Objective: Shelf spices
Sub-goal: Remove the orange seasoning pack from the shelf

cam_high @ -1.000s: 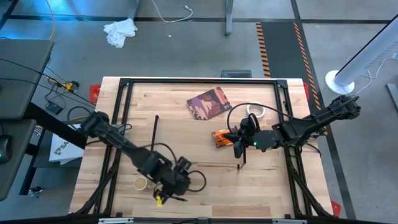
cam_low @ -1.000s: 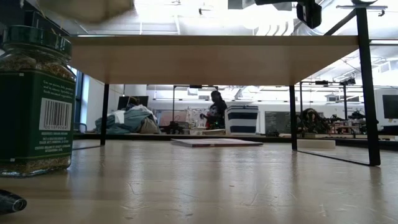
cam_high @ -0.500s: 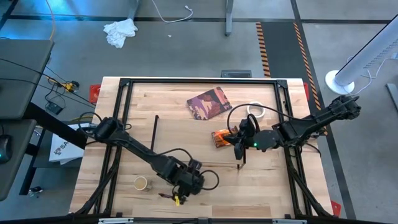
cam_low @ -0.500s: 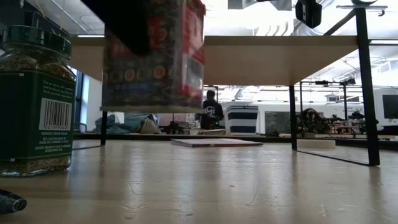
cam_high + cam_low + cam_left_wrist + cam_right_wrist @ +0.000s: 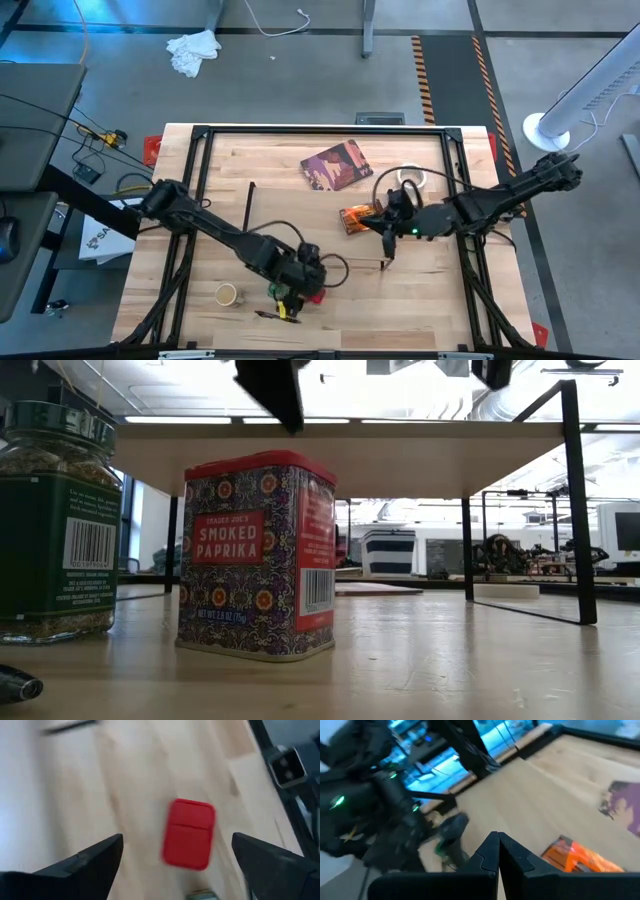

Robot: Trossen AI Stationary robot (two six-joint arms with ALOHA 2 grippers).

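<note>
The red tin (image 5: 258, 555), labelled smoked paprika, stands upright on its base on the table, in front of the near edge of the shelf board (image 5: 420, 455). My left gripper (image 5: 177, 840) hangs open above the tin's lid (image 5: 189, 834), one finger (image 5: 277, 390) showing over it, clear of it. The green-lidded jar (image 5: 55, 520) stands to the tin's left. The tan-topped jar (image 5: 227, 294) stands near the table's near left. The orange packet (image 5: 355, 219) lies flat beside my right gripper (image 5: 498, 851), which is shut. My right gripper points its shut fingertips (image 5: 490, 855) mostly sideways, toward my left arm. They touch neither the wood nor the packet.
The dark reddish card (image 5: 335, 165) and the white tape roll (image 5: 410, 180) lie toward the far edge. The shelf's thin black legs (image 5: 577, 510) stand right of the tin. Cables (image 5: 340, 268) trail from the left arm. Bare wood lies at the near right.
My left gripper carried the red tin rightward from beside the tan-topped jar, set it upright on the table beside the green-lidded jar, let go and rose clear. The tin hung in the air half a second ago and now stands on its base.
</note>
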